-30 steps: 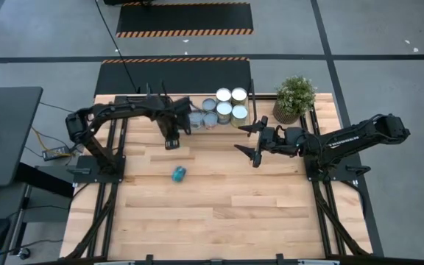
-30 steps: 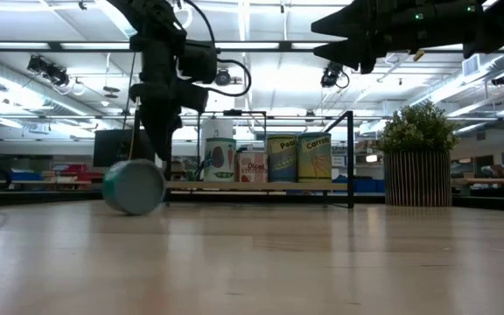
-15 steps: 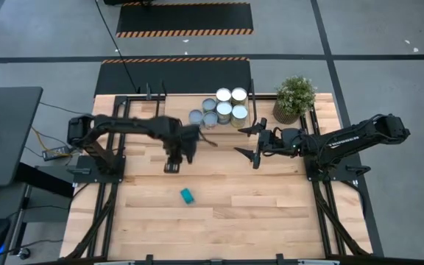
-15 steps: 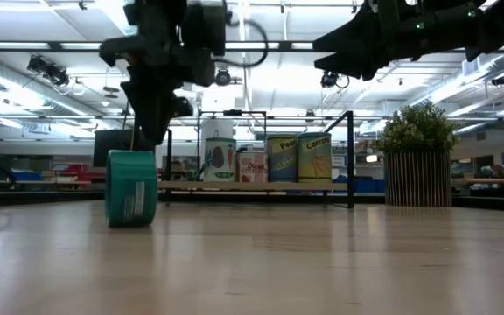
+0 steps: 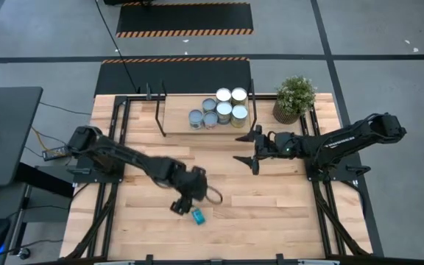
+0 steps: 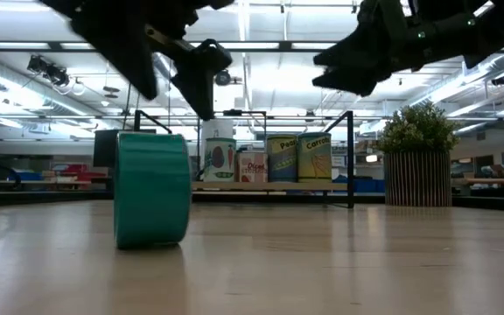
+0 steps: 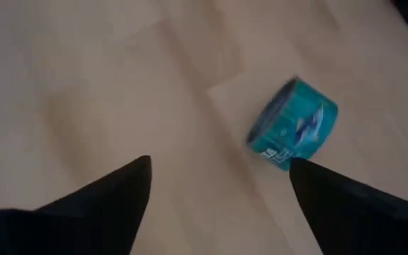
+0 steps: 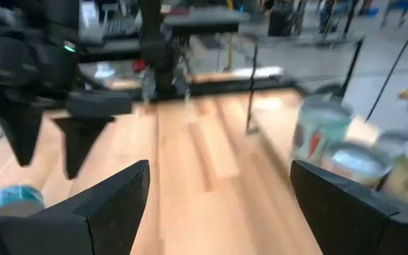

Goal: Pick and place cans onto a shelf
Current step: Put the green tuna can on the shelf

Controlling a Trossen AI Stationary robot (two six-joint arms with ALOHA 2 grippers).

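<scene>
High view: teal can (image 5: 198, 216) lies loose near the worktop's (image 5: 271, 221) front edge, middle of its width. Left gripper (image 5: 181, 202) hangs just beside it, on the side away from that edge; fingers apart, empty. Left arm is much the nearer; right gripper (image 5: 252, 149), fingers spread and empty, waits well apart near the shelf (image 5: 177, 110). Seven cans (image 5: 218, 110) stand at the shelf's right end.

Low view: teal can (image 6: 151, 189) on its side, round end facing sideways. Shelf cans' (image 6: 269, 157) labels part-readable: "Pea…", "Carro…", "Diced".

Left wrist view: can (image 7: 293, 124) sits ahead of the open fingers (image 7: 105, 198), nearer one finger, its axis slanted across the gap; label writing illegible. Judgement: gripper needs turning before closing.

Right wrist view: teal can (image 8: 9, 200) far off; fingers (image 8: 105, 205) apart.
</scene>
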